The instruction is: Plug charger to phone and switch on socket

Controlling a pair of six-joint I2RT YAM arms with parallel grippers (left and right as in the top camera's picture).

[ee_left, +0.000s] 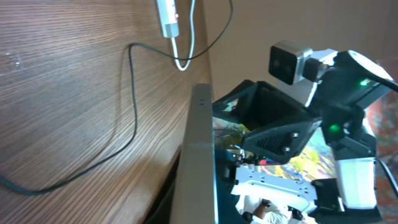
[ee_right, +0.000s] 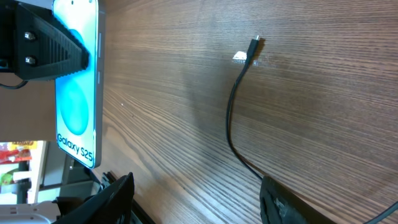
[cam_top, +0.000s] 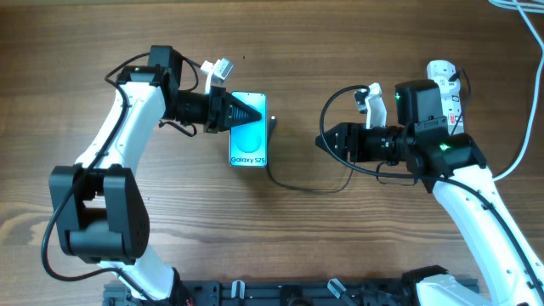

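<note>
The phone (cam_top: 249,140) is held in the air left of the table's centre, screen up, showing "Galaxy S25". My left gripper (cam_top: 234,112) is shut on its upper left part, with one black finger over the screen. The left wrist view shows the phone's pale edge (ee_left: 199,149) running between the jaws. The charger (cam_top: 297,185) is a thin black cable curving across the table, and its plug tip (ee_right: 255,42) lies free just right of the phone. My right gripper (cam_top: 326,140) (ee_right: 196,205) is open and empty above the cable. The socket (cam_top: 440,70) lies at the far right, partly hidden by the right arm.
A white cord (cam_top: 531,85) runs from the socket off the back right. The socket and its cord also show in the left wrist view (ee_left: 170,18). The right arm's base (cam_top: 376,291) stands at the right. A black rail (cam_top: 280,293) runs along the front edge.
</note>
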